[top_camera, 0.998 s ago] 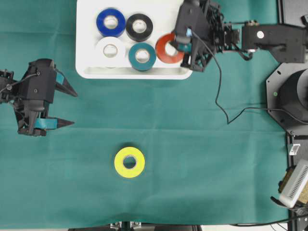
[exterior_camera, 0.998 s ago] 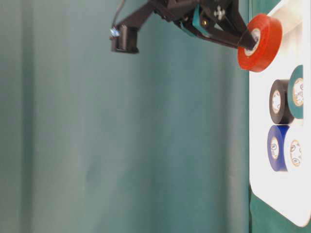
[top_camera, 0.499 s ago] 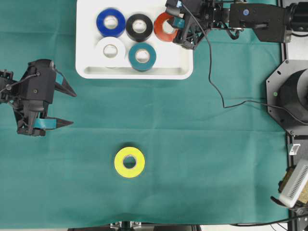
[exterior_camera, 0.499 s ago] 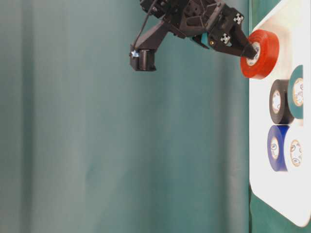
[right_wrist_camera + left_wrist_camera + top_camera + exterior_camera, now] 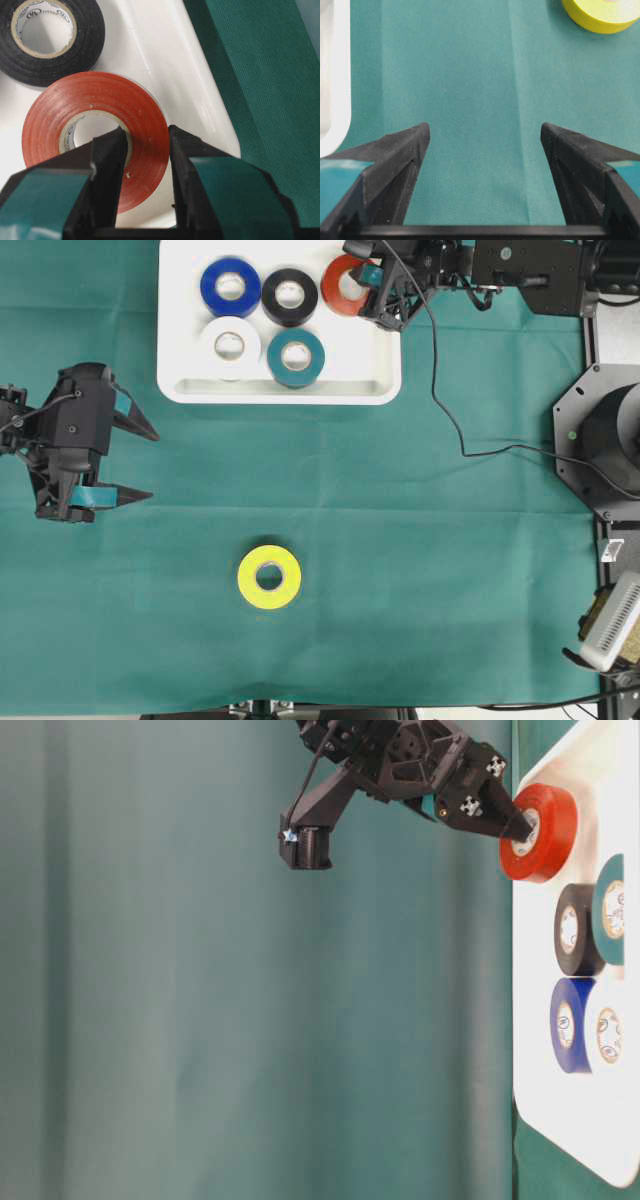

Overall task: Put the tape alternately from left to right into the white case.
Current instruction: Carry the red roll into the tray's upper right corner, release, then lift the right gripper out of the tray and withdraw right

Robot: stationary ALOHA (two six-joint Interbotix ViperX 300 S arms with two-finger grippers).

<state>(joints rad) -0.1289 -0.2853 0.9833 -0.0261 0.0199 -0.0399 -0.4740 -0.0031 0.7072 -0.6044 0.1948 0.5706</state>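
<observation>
The step in hand is the placing of the red-orange roll (image 5: 343, 286): the right pincer (image 5: 372, 292) is clamped on one wall of it, one finger through the cardboard core and the other on the outer face, as the right wrist view shows plainly. In the overhead view the roll sits over the white case (image 5: 375, 360) at about the 1 o'clock corner, just beside the black roll (image 5: 290, 296), which lies at its 9 o'clock. The table-level view shows the red-orange roll at the case floor or barely off it; I cannot tell whether it rests there yet. Already lying in the case are the blue roll (image 5: 230, 285), the black roll, the white roll (image 5: 229, 342) and the teal roll (image 5: 296, 357), so four are stowed and this is the fifth. The next move, as I judge it, calls for setting the roll flat in that free spot, spreading the fingers enough to free the wall, and lifting clear without dragging the roll or nudging the black one. After that the yellow roll (image 5: 269, 577) is left, lying alone on the green tabletop (image 5: 450, 570) at about 6 o'clock, well apart from the case. The left pincer (image 5: 140, 462) hangs at the 9 o'clock edge with its jaws spread wide and nothing between them; by the alternating order, the yellow roll should fall to it.
</observation>
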